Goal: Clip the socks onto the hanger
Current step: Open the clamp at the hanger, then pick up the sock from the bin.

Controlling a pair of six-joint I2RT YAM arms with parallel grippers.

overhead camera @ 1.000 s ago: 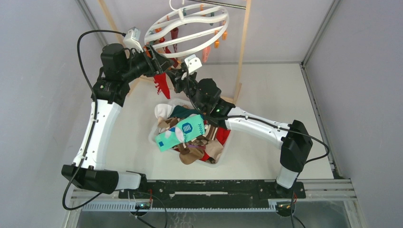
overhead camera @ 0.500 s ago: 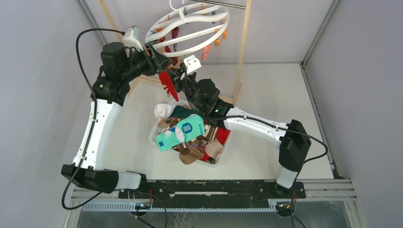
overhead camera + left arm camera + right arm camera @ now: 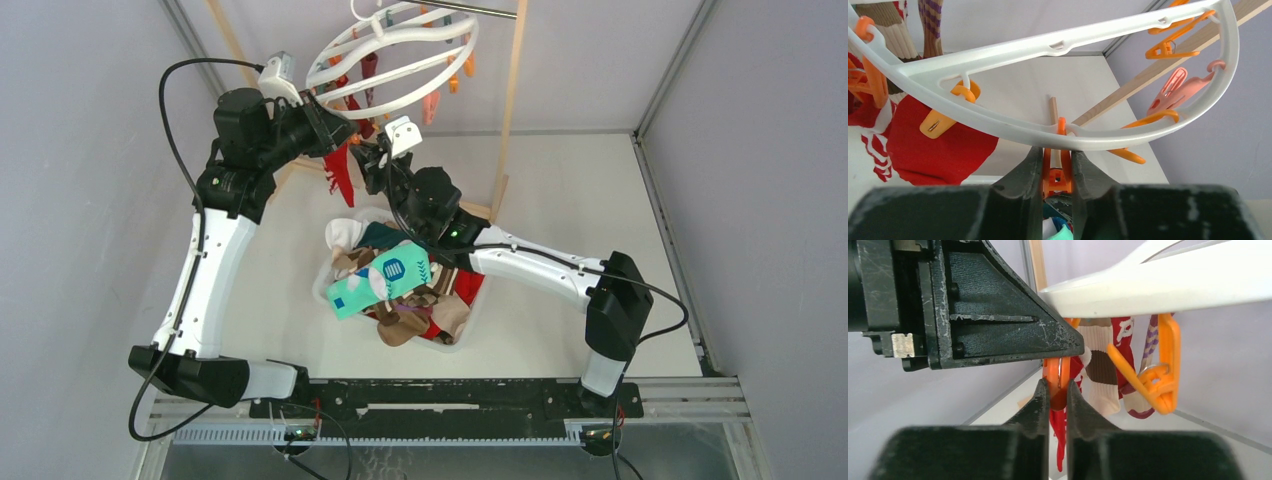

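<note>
Hanging over the far tabletop [image 3: 560,180], the one hanger [image 3: 1013,132] has both arms at its rim — left jaws squeezed shut on one orange peg [image 3: 1063,167], right jaws nearly closed, pinching another orange peg, one red sock [image 3: 1060,440] beneath it. Three socks [image 3: 1100,370] hang clipped alongside; other socks [image 3: 400,290] heap in one tub [image 3: 318,290].

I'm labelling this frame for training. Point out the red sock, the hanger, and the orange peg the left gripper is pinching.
red sock [image 3: 340,178], top view, on its hanging middle.
hanger [image 3: 445,78], top view, on the white ring's near rim.
orange peg [image 3: 1055,177], left wrist view, on its lower body.
</note>
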